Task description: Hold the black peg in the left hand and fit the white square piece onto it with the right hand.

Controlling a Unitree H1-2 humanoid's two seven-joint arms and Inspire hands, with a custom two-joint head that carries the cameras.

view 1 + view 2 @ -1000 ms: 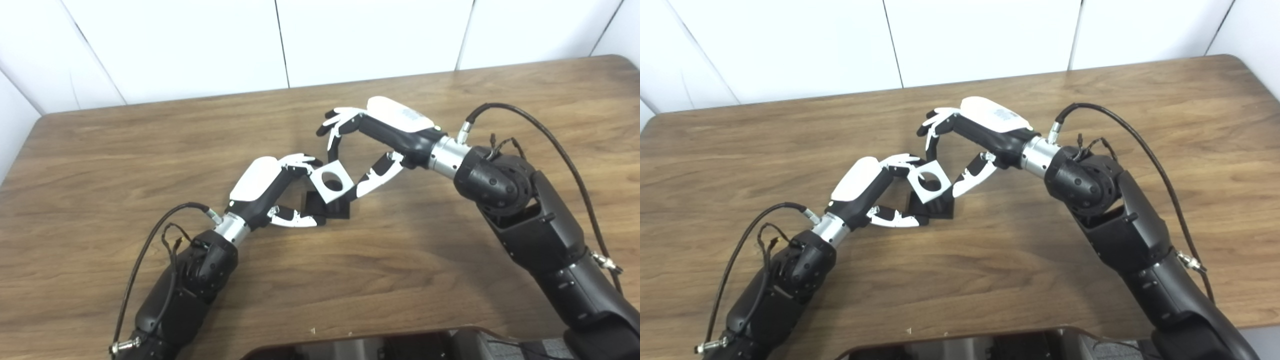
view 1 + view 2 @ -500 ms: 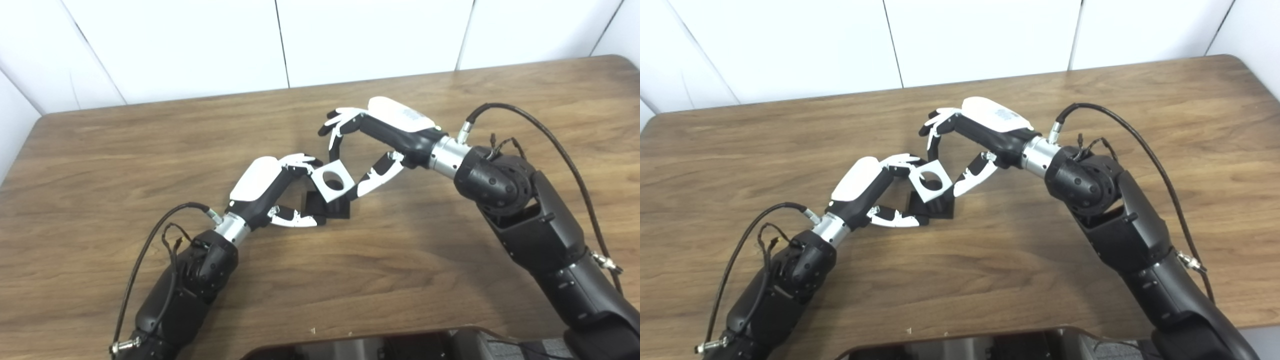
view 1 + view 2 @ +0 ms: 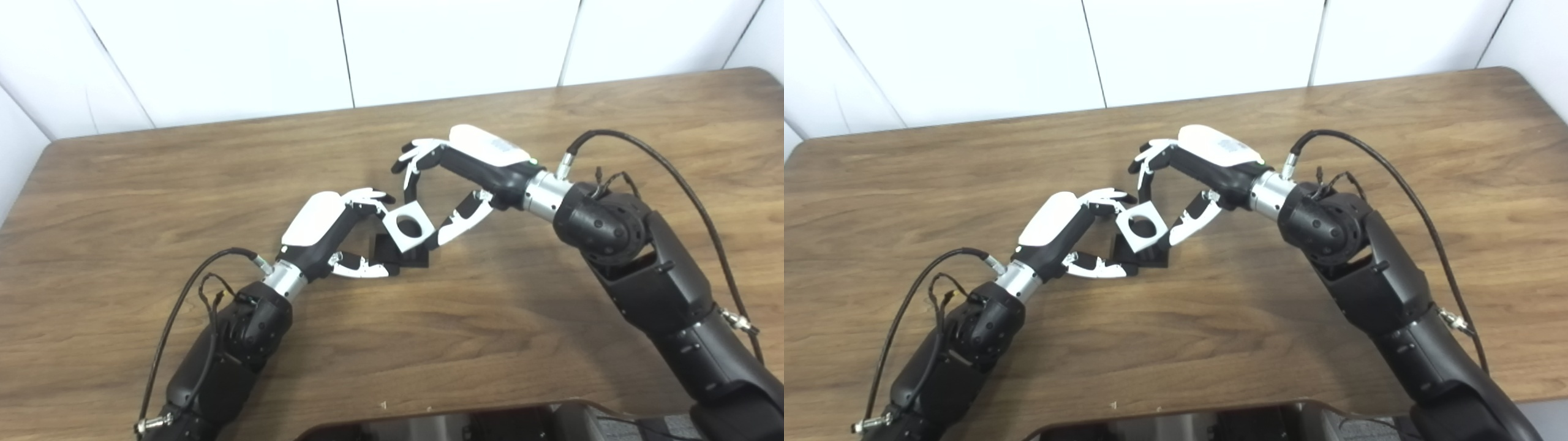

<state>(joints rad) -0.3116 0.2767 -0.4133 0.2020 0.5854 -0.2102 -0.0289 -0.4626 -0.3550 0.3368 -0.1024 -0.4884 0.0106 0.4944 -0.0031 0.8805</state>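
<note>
The white square piece, with a round hole in its middle, hangs tilted just above the black peg, whose base rests on the table. My right hand is shut on the white piece, fingers on its upper corner and thumb on its lower right edge. My left hand is shut on the black peg from the left, thumb low against the base and fingers curled over the top, touching the white piece's left corner. The peg's shaft is mostly hidden behind the white piece; darkness and a bit of the table show through the hole.
The wooden table reaches to a white wall at the back. Black cables loop off both forearms. A dark part of the robot's body sits at the bottom edge.
My right hand has dropped a little and brought the white square piece lower over the black peg. The left hand and the peg have stayed where they were.
</note>
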